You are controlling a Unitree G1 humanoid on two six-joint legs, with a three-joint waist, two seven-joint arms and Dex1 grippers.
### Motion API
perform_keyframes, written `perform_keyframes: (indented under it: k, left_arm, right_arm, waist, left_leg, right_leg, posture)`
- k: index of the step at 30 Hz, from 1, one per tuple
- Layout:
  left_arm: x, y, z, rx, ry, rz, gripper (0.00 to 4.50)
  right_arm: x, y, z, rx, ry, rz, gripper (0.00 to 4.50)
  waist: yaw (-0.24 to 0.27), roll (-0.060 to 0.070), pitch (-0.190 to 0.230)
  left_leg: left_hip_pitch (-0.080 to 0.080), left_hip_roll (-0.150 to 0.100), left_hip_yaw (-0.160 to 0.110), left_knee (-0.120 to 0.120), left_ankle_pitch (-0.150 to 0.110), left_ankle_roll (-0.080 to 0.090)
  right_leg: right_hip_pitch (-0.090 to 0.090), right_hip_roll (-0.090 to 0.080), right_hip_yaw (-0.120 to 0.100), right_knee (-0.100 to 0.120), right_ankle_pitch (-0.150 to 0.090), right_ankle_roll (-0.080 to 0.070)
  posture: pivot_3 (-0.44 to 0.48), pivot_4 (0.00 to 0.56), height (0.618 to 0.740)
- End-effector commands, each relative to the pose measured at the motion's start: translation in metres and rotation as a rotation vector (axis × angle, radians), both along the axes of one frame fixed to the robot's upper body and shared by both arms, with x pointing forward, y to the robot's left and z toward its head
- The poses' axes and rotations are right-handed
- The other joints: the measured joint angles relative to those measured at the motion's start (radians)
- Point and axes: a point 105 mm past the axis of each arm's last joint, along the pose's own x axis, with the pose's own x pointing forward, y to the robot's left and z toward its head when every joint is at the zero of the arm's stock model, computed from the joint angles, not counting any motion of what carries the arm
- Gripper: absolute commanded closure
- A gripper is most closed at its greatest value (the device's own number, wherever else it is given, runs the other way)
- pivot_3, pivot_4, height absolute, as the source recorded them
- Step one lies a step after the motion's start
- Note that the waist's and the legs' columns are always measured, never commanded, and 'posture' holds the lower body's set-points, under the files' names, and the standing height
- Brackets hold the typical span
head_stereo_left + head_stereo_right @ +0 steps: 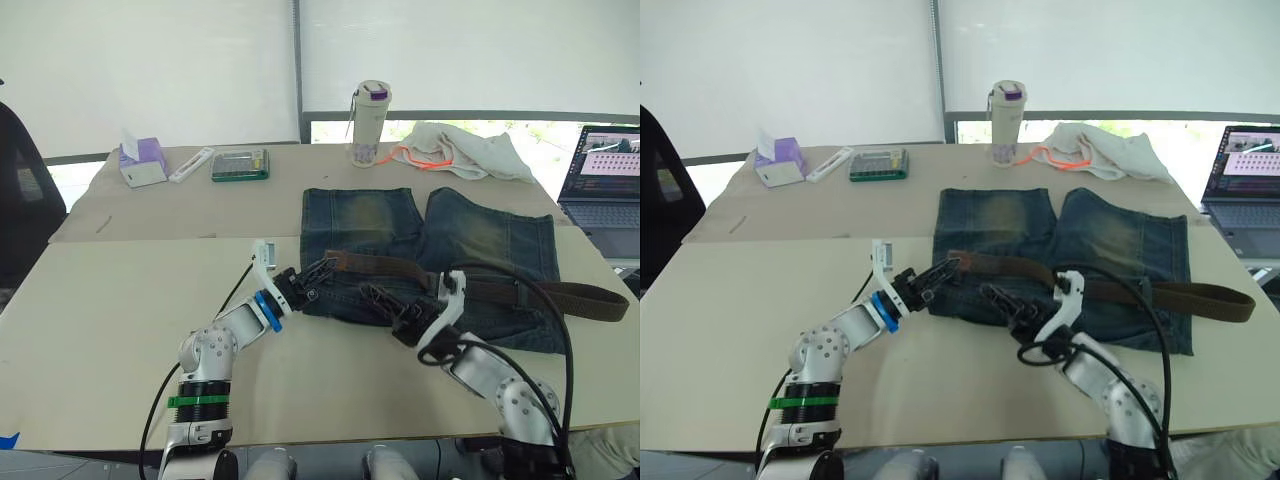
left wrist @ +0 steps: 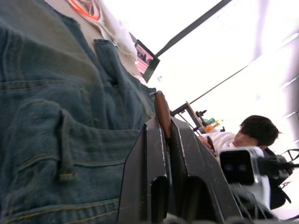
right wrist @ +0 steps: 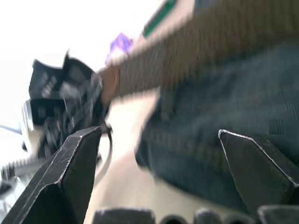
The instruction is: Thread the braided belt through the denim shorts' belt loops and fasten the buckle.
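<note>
The table (image 1: 120,330) carries the denim shorts (image 1: 480,235), spread flat with the waistband toward me and the 2 legs pointing away. The braided belt (image 1: 560,292) lies across the waistband, its far portion running off the shorts' right edge onto the table and folding back on itself there. I cannot tell how many belt loops it passes through, and I cannot make out the buckle.

My left gripper (image 1: 322,268) sits at the shorts' left waistband corner, both fingers (image 2: 147,154) pressed together on the belt's rounded leather tip. My right gripper (image 1: 385,300) rests over the waistband just right of the left one, its 2 fingers (image 3: 70,158) spread wide apart with nothing between them; belt and denim lie just ahead.

Behind the shorts: white cloth (image 1: 470,150), laptop (image 1: 603,170), bottle (image 1: 369,122).
</note>
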Motion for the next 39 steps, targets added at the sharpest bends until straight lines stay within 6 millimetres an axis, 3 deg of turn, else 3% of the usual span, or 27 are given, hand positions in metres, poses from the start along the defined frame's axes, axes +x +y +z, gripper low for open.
perform_keyframes:
  k: [1,4,7,13,14,17,23,31,36,39]
  left_arm:
    - [-0.009,-0.002,0.009,-0.011,-0.035,-0.049,4.50]
    - [-0.009,-0.001,0.008,0.002,-0.033,-0.043,4.50]
    - [-0.009,0.000,0.007,0.015,-0.035,-0.050,4.50]
    - [-0.005,0.004,0.004,0.039,-0.039,-0.025,4.50]
    - [-0.004,0.004,0.004,0.040,-0.041,-0.020,4.50]
    - [-0.002,0.007,0.004,0.047,-0.042,-0.002,4.50]
    - [-0.001,0.005,0.005,0.050,-0.048,-0.011,4.50]
    - [-0.003,0.005,0.005,0.066,-0.076,-0.012,1.75]
    - [0.003,0.021,-0.002,0.148,-0.103,0.043,0.09]
    - [0.008,0.038,-0.006,0.245,-0.148,0.091,0.04]
  right_arm:
    - [0.007,-0.004,0.019,0.098,-0.062,-0.033,0.07]
    - [0.005,-0.001,0.029,0.125,-0.116,0.000,0.07]
    - [0.006,-0.001,0.030,0.111,-0.130,0.002,0.78]
    - [0.004,-0.002,0.027,0.089,-0.132,0.018,2.97]
    - [0.004,-0.003,0.025,0.084,-0.128,0.015,3.10]
    - [0.001,-0.003,0.021,0.066,-0.121,0.031,4.32]
    - [-0.004,0.002,0.013,0.007,-0.097,0.080,4.48]
    - [0.007,-0.001,0.017,0.050,-0.093,0.011,4.50]
    - [0.020,-0.004,0.010,0.043,-0.018,-0.085,4.50]
    - [0.033,-0.013,0.004,0.053,0.064,-0.203,4.50]
  waist:
    - [-0.003,0.000,0.000]
    - [-0.004,0.000,0.000]
    - [-0.005,0.000,0.000]
    - [-0.005,0.000,0.000]
    - [-0.006,0.000,0.000]
    - [-0.005,0.000,0.000]
    - [-0.006,0.000,0.000]
    - [-0.006,0.000,0.000]
    - [-0.007,0.000,0.000]
    - [-0.007,0.001,0.000]
  left_leg:
    - [0.000,0.000,0.000,0.000,0.000,0.000]
    - [0.000,0.000,0.000,0.000,0.000,0.000]
    - [0.001,0.000,0.000,0.000,0.000,0.000]
    - [0.000,0.000,0.000,0.000,0.000,0.000]
    - [0.000,0.000,0.000,0.000,0.000,0.000]
    - [0.000,0.001,0.001,0.000,0.000,0.000]
    - [0.000,0.001,0.001,0.000,0.000,0.000]
    - [0.000,0.001,0.001,-0.001,0.000,0.000]
    - [0.001,0.001,0.001,-0.001,0.000,0.000]
    - [0.001,0.001,0.001,-0.003,0.000,0.000]
  right_leg:
    - [0.000,0.000,0.000,0.000,0.000,0.000]
    - [0.000,0.000,0.000,0.000,0.000,0.000]
    - [0.000,0.000,0.000,0.000,0.000,0.000]
    - [0.000,0.001,0.000,0.000,0.000,0.000]
    - [0.000,0.001,0.000,0.000,0.000,0.000]
    - [0.000,0.001,0.000,0.000,0.000,0.000]
    - [0.000,0.000,0.000,0.000,0.000,0.000]
    - [0.000,0.001,0.000,0.000,0.000,-0.001]
    - [0.000,0.001,0.000,0.000,0.000,-0.001]
    - [-0.001,0.001,0.000,0.000,0.000,-0.001]
  posture:
    - [0.000,0.150,0.740]
    - [0.000,0.150,0.740]
    - [0.000,0.150,0.740]
    - [0.000,0.150,0.740]
    - [0.000,0.150,0.740]
    - [0.000,0.150,0.740]
    - [0.000,0.150,0.740]
    - [0.000,0.150,0.740]
    - [0.000,0.150,0.740]
    - [0.000,0.150,0.740]
